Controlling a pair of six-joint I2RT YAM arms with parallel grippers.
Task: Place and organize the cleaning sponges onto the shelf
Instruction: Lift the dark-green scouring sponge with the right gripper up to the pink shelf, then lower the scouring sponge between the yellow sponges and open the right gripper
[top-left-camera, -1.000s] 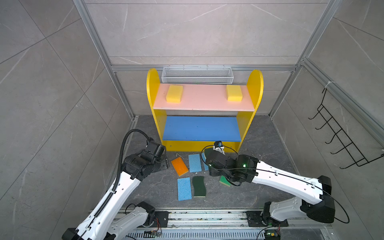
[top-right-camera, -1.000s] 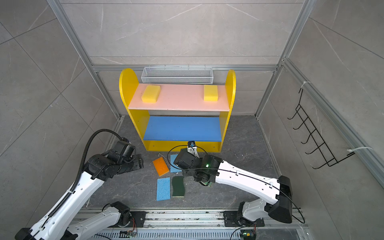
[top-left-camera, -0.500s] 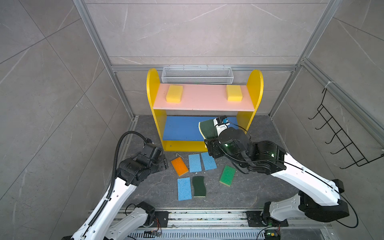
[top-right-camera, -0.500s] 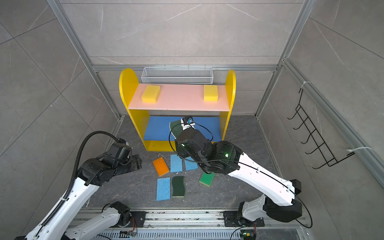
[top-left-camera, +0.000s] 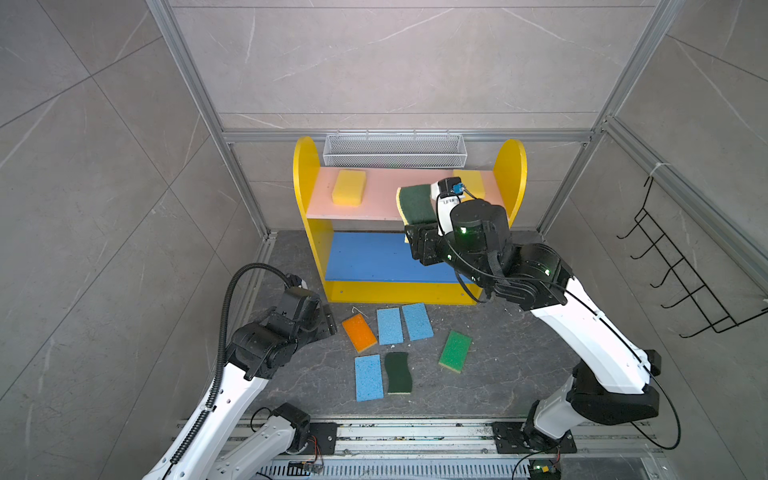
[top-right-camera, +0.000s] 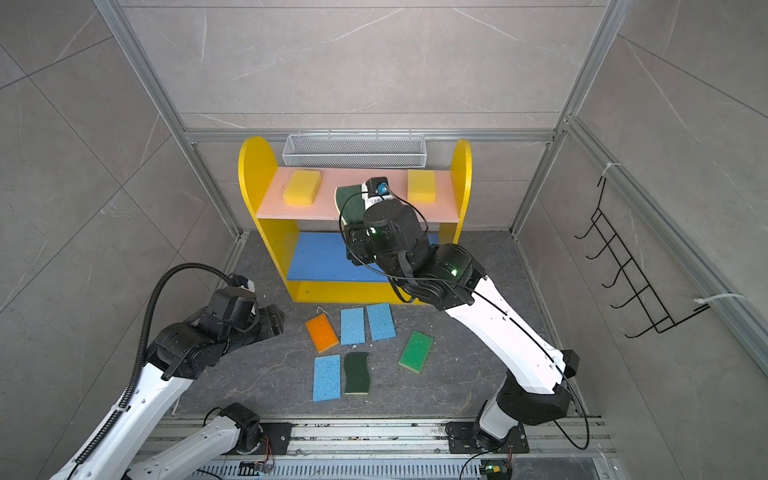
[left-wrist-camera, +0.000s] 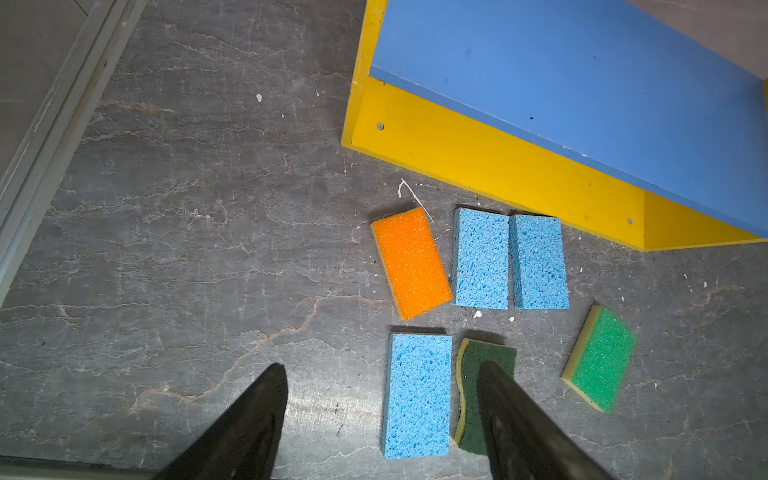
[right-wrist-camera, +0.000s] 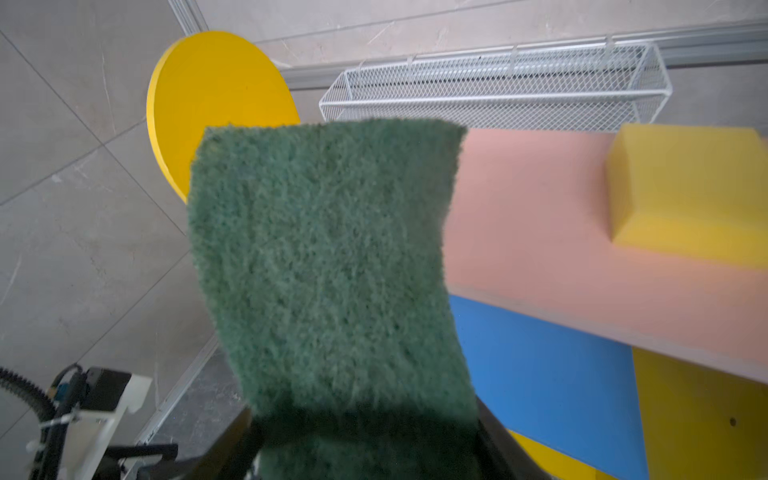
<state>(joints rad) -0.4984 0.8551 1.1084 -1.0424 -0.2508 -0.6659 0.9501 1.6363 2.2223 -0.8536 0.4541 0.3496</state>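
Observation:
My right gripper is shut on a dark-green scourer, holding it upright over the front of the pink upper board of the yellow shelf. Two yellow blocks lie on that board, and the blue lower board is bare. On the floor lie an orange sponge, three light-blue sponges, a second dark-green scourer and a bright-green sponge. My left gripper hangs open above the floor, left of them.
A white wire mesh basket hangs on the back wall just behind the shelf's top. A black wire hook rack is fixed to the right wall. Aluminium frame posts stand at the back corners.
My right arm has lifted the dark-green scourer from the floor up to the pink board. The light-blue sponge it covered now shows. The left arm has barely shifted.

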